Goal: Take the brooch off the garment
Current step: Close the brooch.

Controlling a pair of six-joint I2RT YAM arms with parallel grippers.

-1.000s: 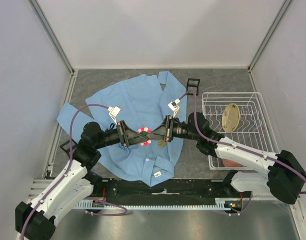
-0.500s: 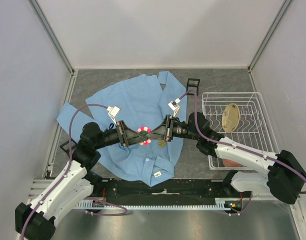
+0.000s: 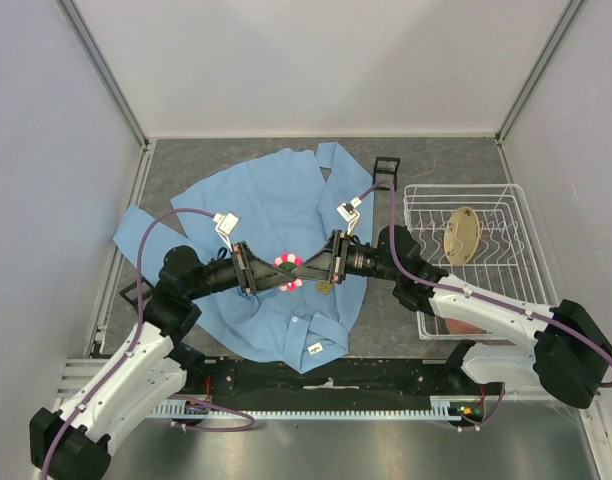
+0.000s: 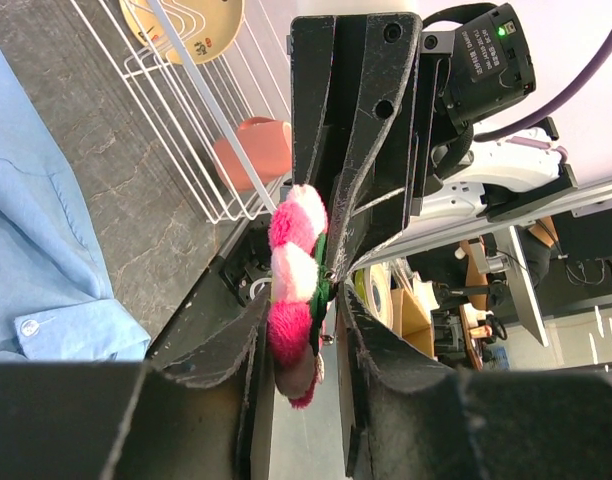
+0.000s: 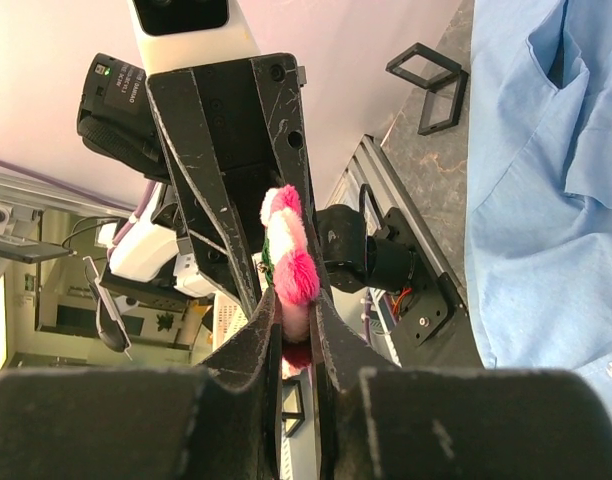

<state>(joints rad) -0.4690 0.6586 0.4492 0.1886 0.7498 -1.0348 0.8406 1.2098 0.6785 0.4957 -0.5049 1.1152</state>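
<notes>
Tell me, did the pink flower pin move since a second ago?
No. The brooch stays put, just as far left of the wire basket as before.

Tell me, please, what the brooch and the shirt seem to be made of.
The brooch looks like fuzzy felt or yarn, matte: its pink petals have fluffy edges. The shirt looks like thin woven cloth, perhaps cotton, matte, with soft creases.

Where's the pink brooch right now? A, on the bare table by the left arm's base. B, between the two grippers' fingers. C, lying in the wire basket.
B: the brooch sits where the left gripper and right gripper meet, over the garment.
</notes>
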